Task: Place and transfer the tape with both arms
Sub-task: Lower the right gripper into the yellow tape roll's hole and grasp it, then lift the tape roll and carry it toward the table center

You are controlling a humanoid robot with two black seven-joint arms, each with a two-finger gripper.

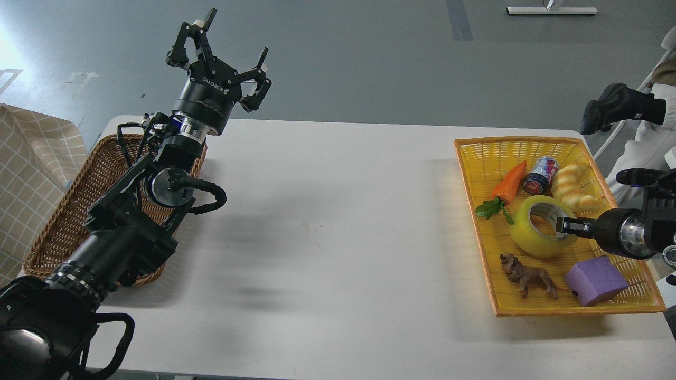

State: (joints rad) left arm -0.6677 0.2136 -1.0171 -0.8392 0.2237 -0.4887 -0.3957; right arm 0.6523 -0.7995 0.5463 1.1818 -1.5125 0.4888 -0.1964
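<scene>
Near to far, yellow basket (pixel 478 174) at 3 o'clock on the white table (pixel 327 237): nearest rim has the purple foam block (pixel 595 279) and a brown lion figure (pixel 528 274) just beside it; mid-basket sits the tape (pixel 533 235), tilted on edge, core opening facing up toward the camera; behind it at 12 o'clock of the roll, an orange carrot toy with green leaves (pixel 508 184), a small drink can (pixel 540 174) and a pale bread-like toy (pixel 573 189). Right gripper (pixel 567 226) comes in from 3 o'clock, tip at the roll's far-right rim, looks like one finger inside the core and one outside the wall, but it's seen end-on and dark, so can't tell if it's spread or pinching. Handling guess: tape is light, rigid ring, glossy outer face probably slick, not fragile; best hold is across the wall, through the core, not around the outside. Neighbours are close, so lifting could nudge the bread toy or carrot. Left gripper (pixel 224 55) up at 11 o'clock, fingers splayed wide, holding nothing, raised over the far edge of the brown wicker basket (pixel 63 221) at 9 o'clock; visible part of that basket shows no contents, arm hides the rest
</scene>
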